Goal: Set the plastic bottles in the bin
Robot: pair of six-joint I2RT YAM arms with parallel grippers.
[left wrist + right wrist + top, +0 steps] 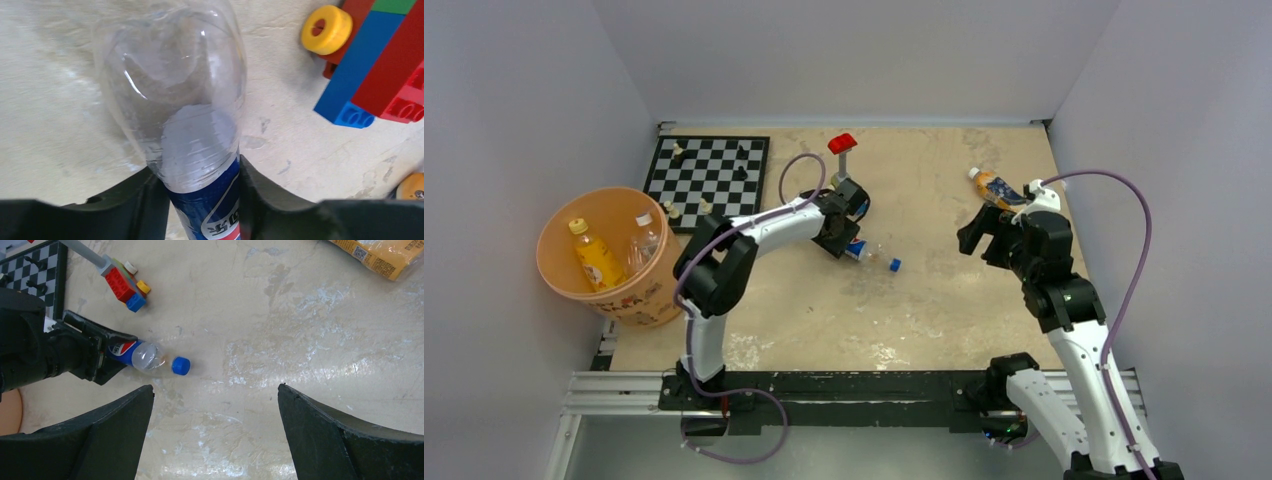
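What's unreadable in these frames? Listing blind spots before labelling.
blue-labelled bottle: left wrist view, cap cut off by the top edge; lower label hidden inside the left gripper.
orange-brown bottle: right wrist view, mostly cut off by the top edge.
bin: top view, floor hidden under the yellow bottle and transparent bottle.
chess pieces: top view, too small to identify.
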